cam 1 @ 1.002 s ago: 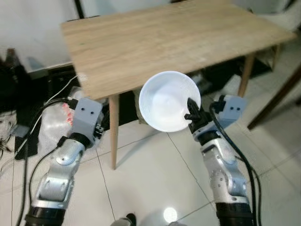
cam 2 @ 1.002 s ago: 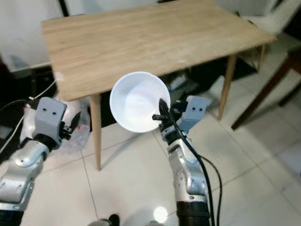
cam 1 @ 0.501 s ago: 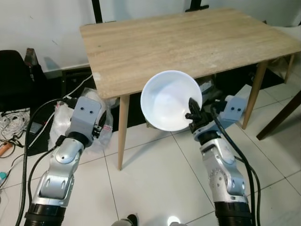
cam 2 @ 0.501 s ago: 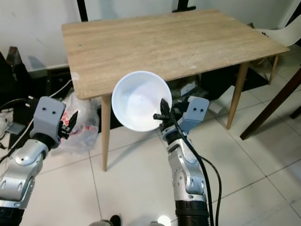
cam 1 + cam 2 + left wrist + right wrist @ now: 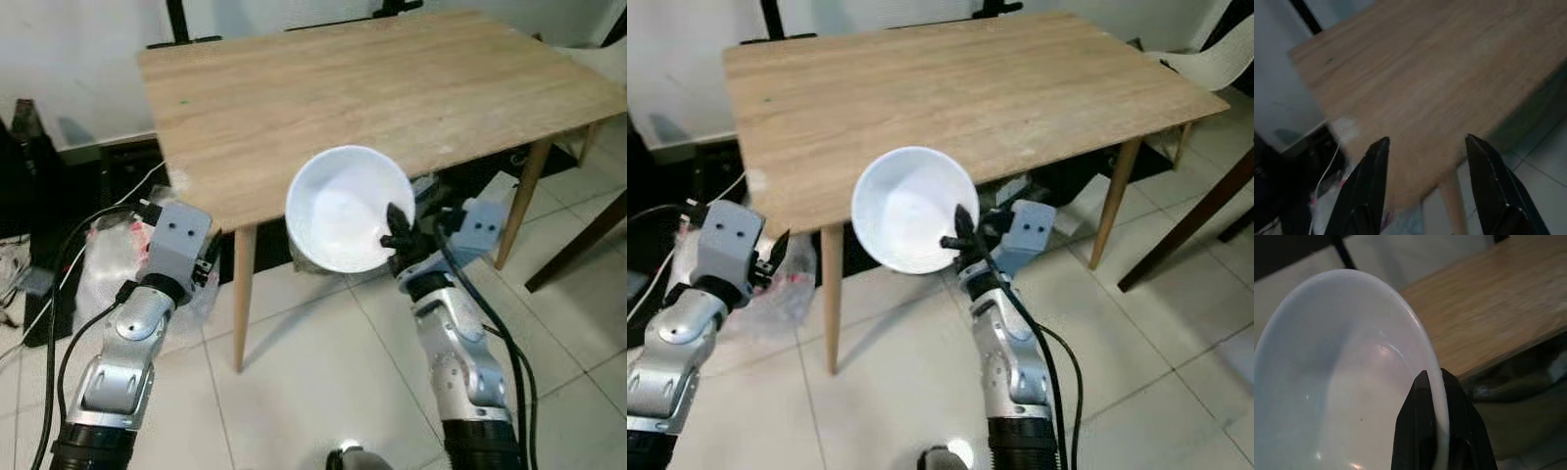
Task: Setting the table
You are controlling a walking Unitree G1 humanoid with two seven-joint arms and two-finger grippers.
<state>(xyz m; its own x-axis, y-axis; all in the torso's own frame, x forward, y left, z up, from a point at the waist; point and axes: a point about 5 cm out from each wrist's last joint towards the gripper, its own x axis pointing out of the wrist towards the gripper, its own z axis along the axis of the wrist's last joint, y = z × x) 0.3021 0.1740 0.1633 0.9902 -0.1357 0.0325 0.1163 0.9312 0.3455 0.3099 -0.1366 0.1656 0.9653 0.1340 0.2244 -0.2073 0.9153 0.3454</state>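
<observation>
White bowl (image 5: 347,208) is up in the air, tilted w/ its opening toward the camera, in front of the near edge of the wooden surface (image 5: 372,88), not on it. Right pincer (image 5: 397,232) is clamped on the bowl's rim, one finger inside, one outside. Left pincer (image 5: 1425,147) hangs lower, by the surface's front left corner, fingers spread apart & holding nothing. Plastic bag (image 5: 108,257) and cables on the tiled floor (image 5: 313,382) under that corner.
</observation>
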